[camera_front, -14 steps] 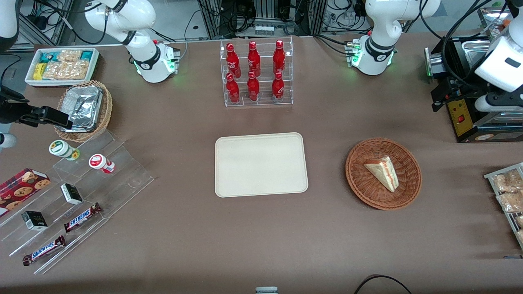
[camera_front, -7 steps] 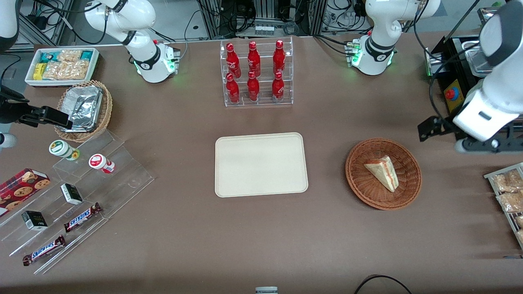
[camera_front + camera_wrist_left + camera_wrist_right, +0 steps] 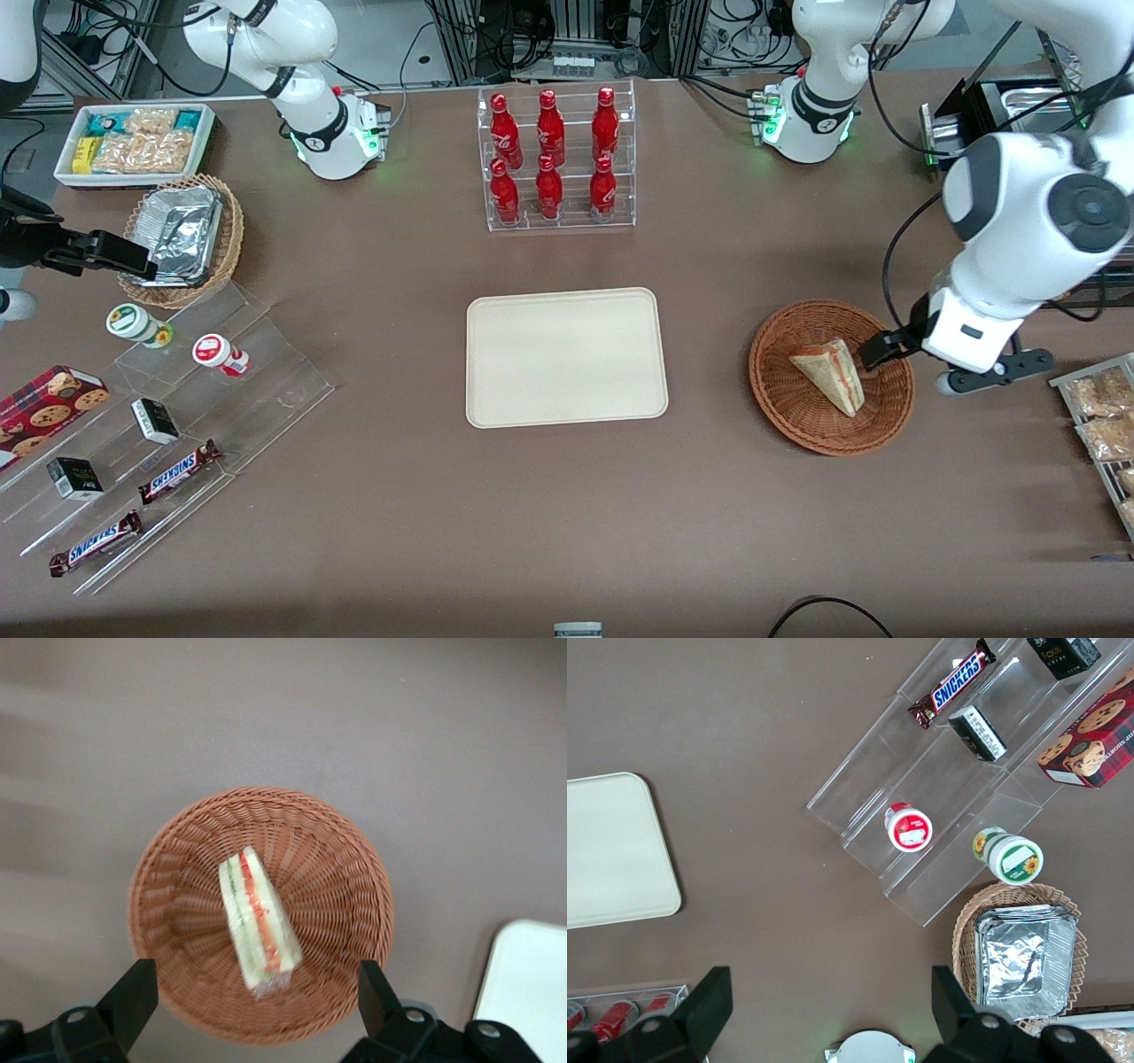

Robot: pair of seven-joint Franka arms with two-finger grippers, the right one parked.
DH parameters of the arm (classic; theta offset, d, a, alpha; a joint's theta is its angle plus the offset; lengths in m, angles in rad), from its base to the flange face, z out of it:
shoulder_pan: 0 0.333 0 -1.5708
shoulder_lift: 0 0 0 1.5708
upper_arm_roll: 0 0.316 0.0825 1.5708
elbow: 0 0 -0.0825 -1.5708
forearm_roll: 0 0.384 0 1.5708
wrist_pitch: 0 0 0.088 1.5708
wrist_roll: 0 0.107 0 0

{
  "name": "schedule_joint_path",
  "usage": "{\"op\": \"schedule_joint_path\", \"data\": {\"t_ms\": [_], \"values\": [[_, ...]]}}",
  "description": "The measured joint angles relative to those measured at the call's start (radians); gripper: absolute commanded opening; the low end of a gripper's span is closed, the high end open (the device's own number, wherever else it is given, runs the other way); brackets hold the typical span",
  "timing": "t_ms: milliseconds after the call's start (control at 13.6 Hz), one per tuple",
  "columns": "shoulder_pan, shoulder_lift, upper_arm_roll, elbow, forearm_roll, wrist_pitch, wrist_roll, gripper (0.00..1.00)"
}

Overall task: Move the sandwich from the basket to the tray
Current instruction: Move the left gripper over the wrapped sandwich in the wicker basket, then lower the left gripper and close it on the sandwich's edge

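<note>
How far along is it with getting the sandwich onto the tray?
Nothing is moved yet: the sandwich lies in the basket and the tray holds nothing. In hand is the approach: the gripper hangs open above the basket, its fingers apart on either side of the sandwich, not touching it. Left to do: descend, grasp, carry it over and set it on the tray.

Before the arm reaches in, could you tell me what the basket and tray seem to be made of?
The basket looks like reddish-brown woven wicker, its ribs visible. The tray looks like matte cream plastic, smooth and seamless, though that is uncertain. The gripper hovers open above the sandwich.
</note>
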Motion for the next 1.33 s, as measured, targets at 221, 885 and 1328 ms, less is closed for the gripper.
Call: {"op": "schedule_joint_path", "data": {"t_ms": [221, 885, 1328], "values": [[0.0, -0.034, 0.0, -0.197, 0.0, 0.22, -0.128, 1.0], [0.0, 0.005, 0.0, -0.355, 0.0, 0.379, -0.19, 1.0], [-0.001, 0.087, -0.006, -0.362, 0.0, 0.463, -0.23, 0.92]]}}
